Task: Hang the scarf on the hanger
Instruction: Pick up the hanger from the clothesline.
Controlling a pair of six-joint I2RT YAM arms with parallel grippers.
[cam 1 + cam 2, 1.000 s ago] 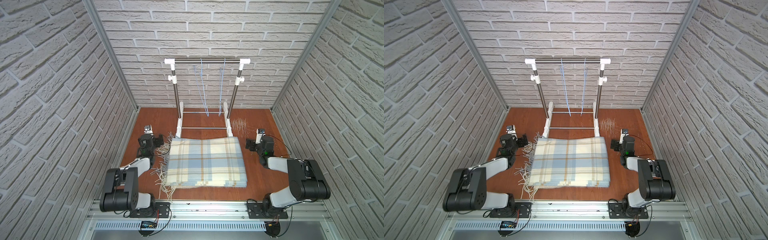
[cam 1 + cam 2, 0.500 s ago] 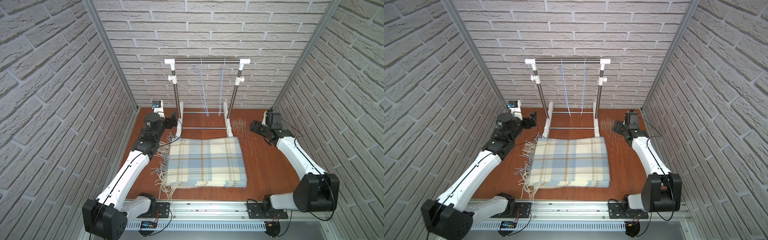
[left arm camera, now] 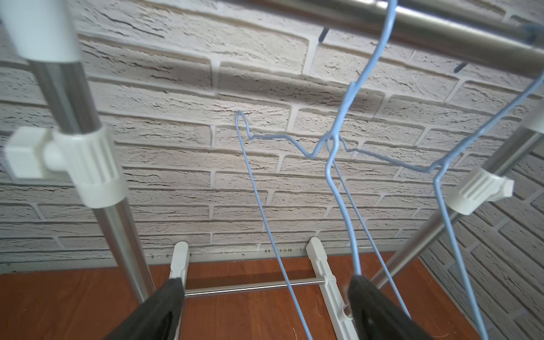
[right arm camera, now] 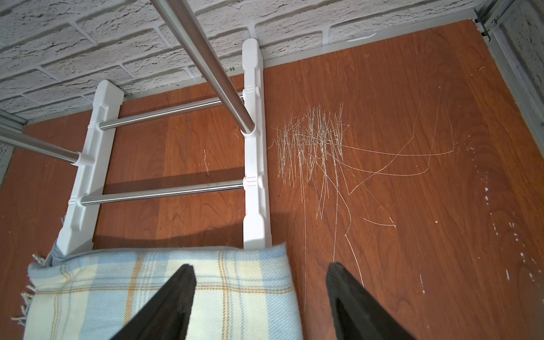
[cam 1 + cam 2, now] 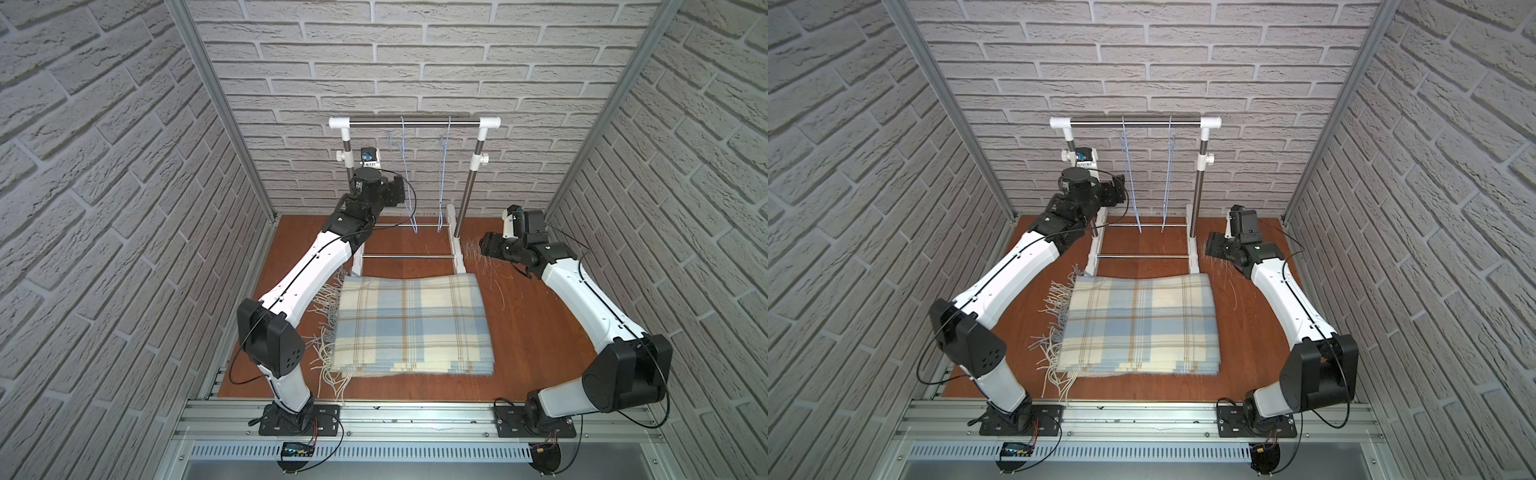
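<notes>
The plaid scarf [image 5: 411,324] [image 5: 1138,324] lies folded flat on the wooden table, its fringe on the left side. Two blue wire hangers [image 5: 405,174] [image 5: 444,174] hang from the rack's top bar [image 5: 415,122] [image 5: 1136,123]. My left gripper [image 5: 400,189] [image 5: 1119,189] is raised beside the left hanger, open. In the left wrist view a hanger wire [image 3: 263,206] runs between the spread fingers of the left gripper [image 3: 266,294] without touching them. My right gripper [image 5: 485,245] [image 4: 260,273] hovers open over the scarf's [image 4: 164,282] far right corner, holding nothing.
The rack's white feet [image 4: 253,176] and low cross rods [image 4: 164,192] stand just behind the scarf. Brick walls close in on three sides. Scratches [image 4: 312,141] mark the table right of the rack. An aluminium rail [image 5: 415,415] runs along the front.
Both arms have unfolded from beside the scarf and reached toward the back. The left gripper rose to the left hanger; the right gripper moved to the rack's right foot and narrowed slightly.
</notes>
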